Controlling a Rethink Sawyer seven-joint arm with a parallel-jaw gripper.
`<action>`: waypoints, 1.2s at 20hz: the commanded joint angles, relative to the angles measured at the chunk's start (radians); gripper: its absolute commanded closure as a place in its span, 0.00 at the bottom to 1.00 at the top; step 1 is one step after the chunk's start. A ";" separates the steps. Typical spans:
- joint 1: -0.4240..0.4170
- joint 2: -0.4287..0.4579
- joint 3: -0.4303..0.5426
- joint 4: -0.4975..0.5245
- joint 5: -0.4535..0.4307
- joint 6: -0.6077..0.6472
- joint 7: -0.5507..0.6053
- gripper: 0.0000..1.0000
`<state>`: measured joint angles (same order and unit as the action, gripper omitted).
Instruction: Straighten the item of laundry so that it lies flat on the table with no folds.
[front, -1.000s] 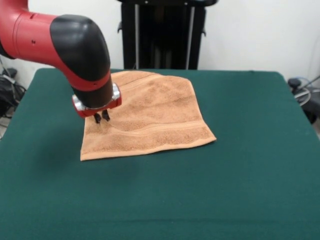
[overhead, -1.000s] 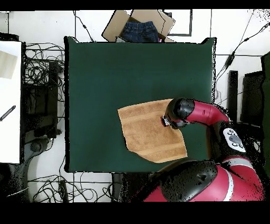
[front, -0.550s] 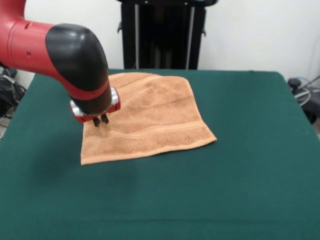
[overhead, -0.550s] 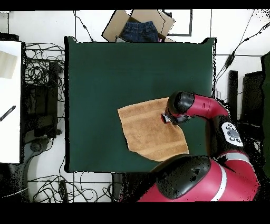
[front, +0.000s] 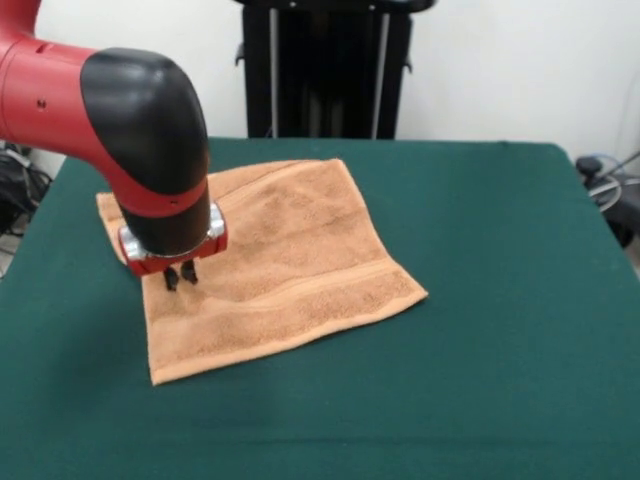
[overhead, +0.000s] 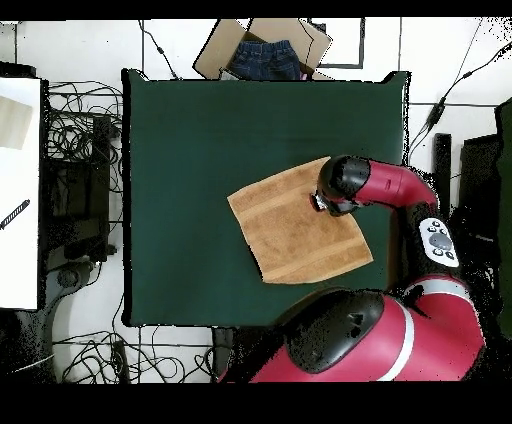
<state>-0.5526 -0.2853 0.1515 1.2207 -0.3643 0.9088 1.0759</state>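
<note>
Looks like the gripper has its fingers pinched shut on the towel near one edge, probably to drag it flat across the tabletop.

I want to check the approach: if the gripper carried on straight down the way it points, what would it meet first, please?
Most likely the towel: the gripper points down with its tips at or just above the cloth, near its edge, and the table lies beneath.

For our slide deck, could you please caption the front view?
Sawyer gripper pressing on a tan towel on the green table.
</note>
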 joint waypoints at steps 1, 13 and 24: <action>0.025 -0.028 0.092 -0.061 -0.017 -0.146 0.040 1.00; 0.011 -0.019 0.099 -0.048 0.002 -0.170 0.039 1.00; -0.099 0.096 0.187 0.060 -0.018 -0.464 0.028 0.00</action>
<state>-0.6147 -0.2806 0.1979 1.1919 -0.3634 0.6145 1.0757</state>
